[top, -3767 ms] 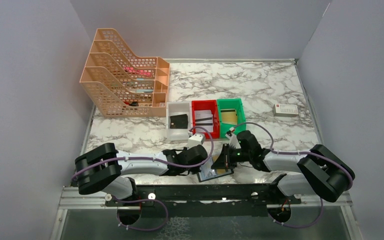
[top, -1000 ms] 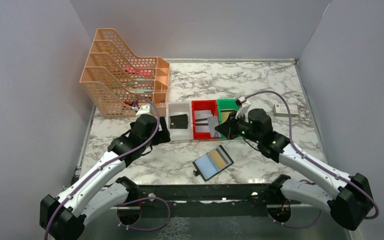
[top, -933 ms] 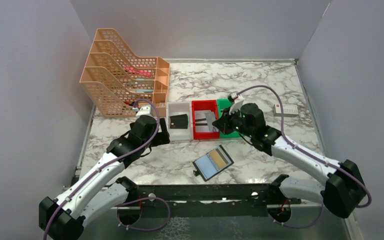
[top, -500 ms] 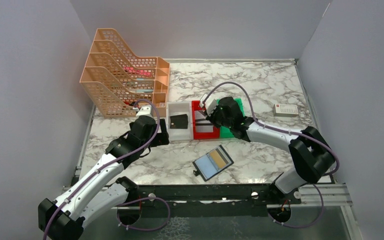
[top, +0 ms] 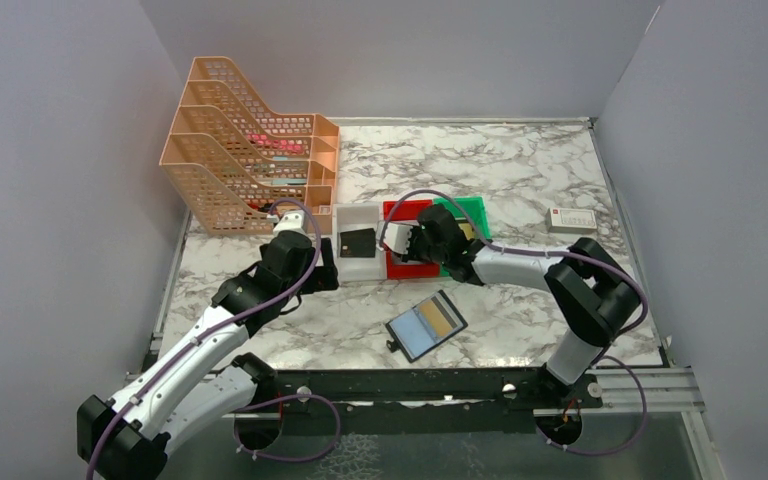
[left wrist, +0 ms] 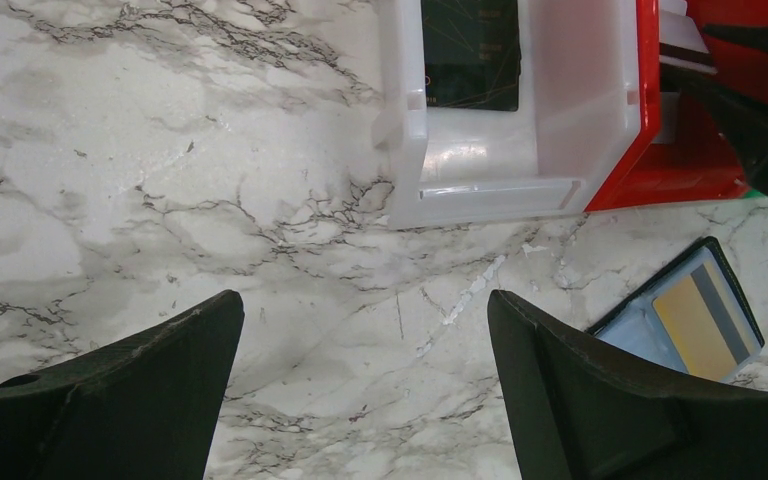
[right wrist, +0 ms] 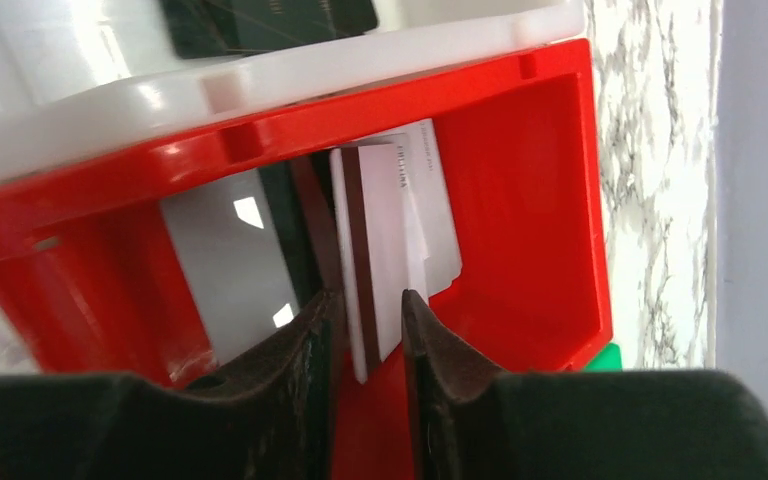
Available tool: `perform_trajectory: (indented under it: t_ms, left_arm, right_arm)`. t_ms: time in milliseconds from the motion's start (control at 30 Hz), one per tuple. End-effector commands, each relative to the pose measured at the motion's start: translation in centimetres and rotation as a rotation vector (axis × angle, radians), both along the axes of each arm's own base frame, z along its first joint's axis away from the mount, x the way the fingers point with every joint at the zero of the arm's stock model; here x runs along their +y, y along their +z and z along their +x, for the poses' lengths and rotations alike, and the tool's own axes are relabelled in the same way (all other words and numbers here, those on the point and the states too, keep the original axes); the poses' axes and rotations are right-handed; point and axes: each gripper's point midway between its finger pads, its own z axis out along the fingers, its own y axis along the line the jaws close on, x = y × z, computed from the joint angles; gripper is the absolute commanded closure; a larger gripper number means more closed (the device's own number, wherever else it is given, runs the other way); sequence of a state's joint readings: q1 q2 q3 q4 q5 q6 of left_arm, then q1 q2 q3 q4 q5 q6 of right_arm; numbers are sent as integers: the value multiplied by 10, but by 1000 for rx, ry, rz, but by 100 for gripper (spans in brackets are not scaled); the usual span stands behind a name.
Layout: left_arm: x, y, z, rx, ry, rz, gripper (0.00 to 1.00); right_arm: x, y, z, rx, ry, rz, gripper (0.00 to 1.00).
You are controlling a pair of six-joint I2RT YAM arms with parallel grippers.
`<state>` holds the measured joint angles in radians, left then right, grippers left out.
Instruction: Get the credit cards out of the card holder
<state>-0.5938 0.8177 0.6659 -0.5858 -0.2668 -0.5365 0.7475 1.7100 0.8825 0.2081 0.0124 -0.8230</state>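
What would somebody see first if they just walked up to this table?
Probably the right gripper, opening over a white card on edge in the red bin in the middle. Then the tall orange mesh trays at the far left, and the open card holder lying near the front with a tan-gold card inside.

On the table (top: 530, 160), the file rack (top: 250, 150) stands at 10 o'clock. Three bins sit side by side at the centre: left bin (top: 355, 270), middle bin (top: 405, 207) and right bin (top: 475, 208). A flat piece (top: 357, 242) lies in the left bin. The card holder (top: 426, 325) lies at 6 o'clock from the middle bin, with a credit card (top: 440, 319) in it. The small box (top: 572, 220) lies at 3 o'clock from the bins. The left gripper (left wrist: 362, 300) hovers at 9 o'clock from the left bin. The right gripper (right wrist: 367, 300) reaches into the middle bin, a released card (right wrist: 375, 230) between its opening fingers.
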Motion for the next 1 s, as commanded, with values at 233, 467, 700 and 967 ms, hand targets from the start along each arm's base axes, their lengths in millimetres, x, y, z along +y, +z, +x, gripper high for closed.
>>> perform_trajectory:
  t_ms: [233, 467, 700, 967]
  left_arm:
    - [-11, 4, -1, 12, -61, -23, 5]
    - [-42, 7, -9, 12, -217, -127, 7]
    - [-101, 1, -34, 88, -407, -362, 15]
    - [-168, -12, -75, 114, -498, -335, 18]
  right_arm:
    - [-8, 91, -22, 7, -156, 323, 63]
    - [-49, 87, -85, 428, -650, 827, 57]
    - [-63, 9, -167, 832, -767, 676, 61]
    - [-72, -26, -193, 940, -812, 624, 64]
